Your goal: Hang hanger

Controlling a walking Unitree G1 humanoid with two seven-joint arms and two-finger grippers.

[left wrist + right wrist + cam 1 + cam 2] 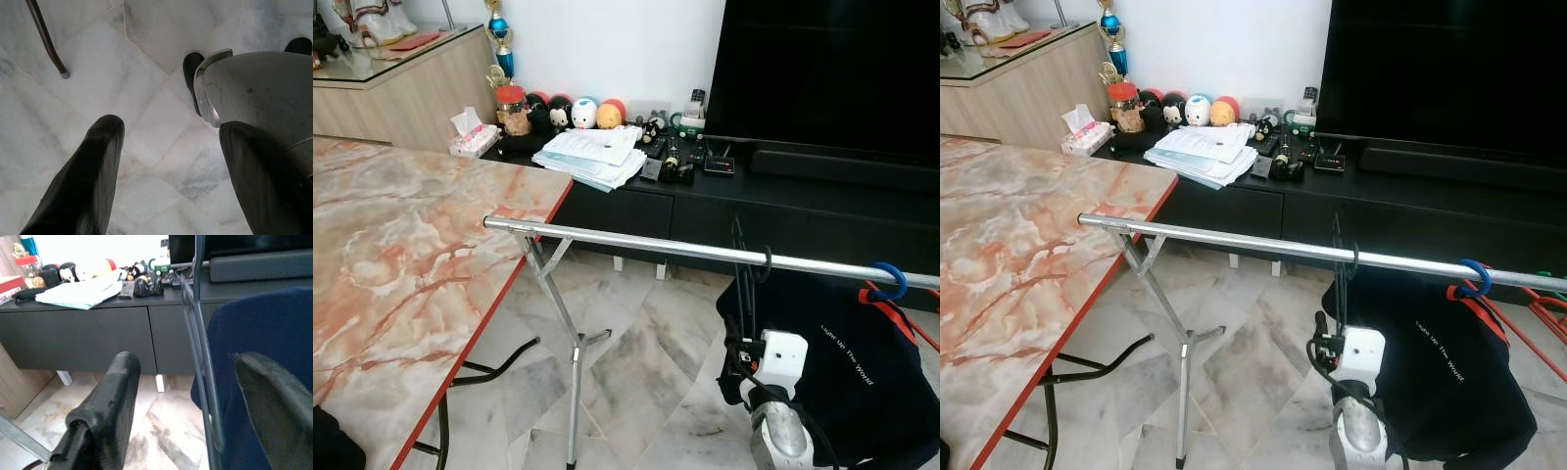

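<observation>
Dark hanger [751, 269] hooks over the steel rail [636, 243], near the blue hook [889, 281]. Right gripper [195, 396] jaws open beside its wire. Left gripper [166, 171] open, idle above floor. Judged: hanging done; next, withdraw clear.

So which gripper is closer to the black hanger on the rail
Right. The right gripper is open just below the black hanger hooked on the rail, its wire between the fingers. The left gripper hangs low, pointing at the floor.
</observation>
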